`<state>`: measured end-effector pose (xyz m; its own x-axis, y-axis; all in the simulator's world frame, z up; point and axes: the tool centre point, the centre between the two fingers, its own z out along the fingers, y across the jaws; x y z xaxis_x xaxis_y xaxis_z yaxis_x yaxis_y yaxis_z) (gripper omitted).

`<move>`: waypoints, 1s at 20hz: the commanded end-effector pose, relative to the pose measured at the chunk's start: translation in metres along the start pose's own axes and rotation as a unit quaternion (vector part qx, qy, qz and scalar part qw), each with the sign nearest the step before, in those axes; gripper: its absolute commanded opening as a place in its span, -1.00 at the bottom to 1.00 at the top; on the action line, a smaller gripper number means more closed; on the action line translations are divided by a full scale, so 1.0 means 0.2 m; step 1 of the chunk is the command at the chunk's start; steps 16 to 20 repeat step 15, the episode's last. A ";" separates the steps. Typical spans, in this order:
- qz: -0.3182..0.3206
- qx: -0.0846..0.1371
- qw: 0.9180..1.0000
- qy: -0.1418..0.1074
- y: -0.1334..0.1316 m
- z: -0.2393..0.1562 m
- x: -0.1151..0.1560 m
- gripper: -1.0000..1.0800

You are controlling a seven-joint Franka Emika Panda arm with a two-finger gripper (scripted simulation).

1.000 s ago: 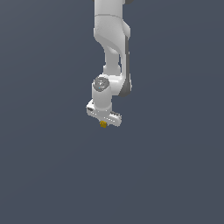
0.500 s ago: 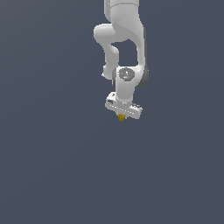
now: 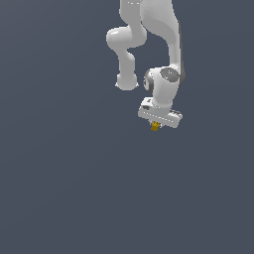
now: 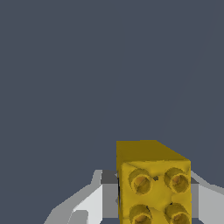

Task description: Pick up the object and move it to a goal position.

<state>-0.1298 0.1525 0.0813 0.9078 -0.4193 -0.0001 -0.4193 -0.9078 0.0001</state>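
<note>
Arm: a white Franka Panda arm (image 3: 149, 44) reaches down from the top of the exterior view, its wrist bent over and the hand pointing downward, slightly tilted.

Gripper: the white gripper (image 3: 156, 127) hangs at the arm's lower end, a little toward the exterior view's right of centre; its fingers (image 4: 94, 199) are drawn in narrow against a small block, one on each side.

Object: a yellow-gold studded cube (image 3: 155, 126) sits clamped between the fingers, poking out just below the gripper body in the exterior view.

Close-up: in the wrist view the studded cube (image 4: 153, 181) fills the space between the two white fingers, its near face showing four round studs and a few small dark specks.

Position: the cube hangs in the air with the gripper, with nothing under it but flat colour.

Surroundings: a plain dark slate-blue background (image 3: 59, 188) fills both views.
</note>
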 end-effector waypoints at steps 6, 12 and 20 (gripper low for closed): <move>0.001 0.000 1.000 0.000 -0.14 -0.04 -0.11 -1.00; 0.001 0.000 1.000 0.000 -0.16 -0.05 -0.12 -1.00; 0.001 0.000 1.000 0.000 -0.15 -0.05 -0.11 -1.00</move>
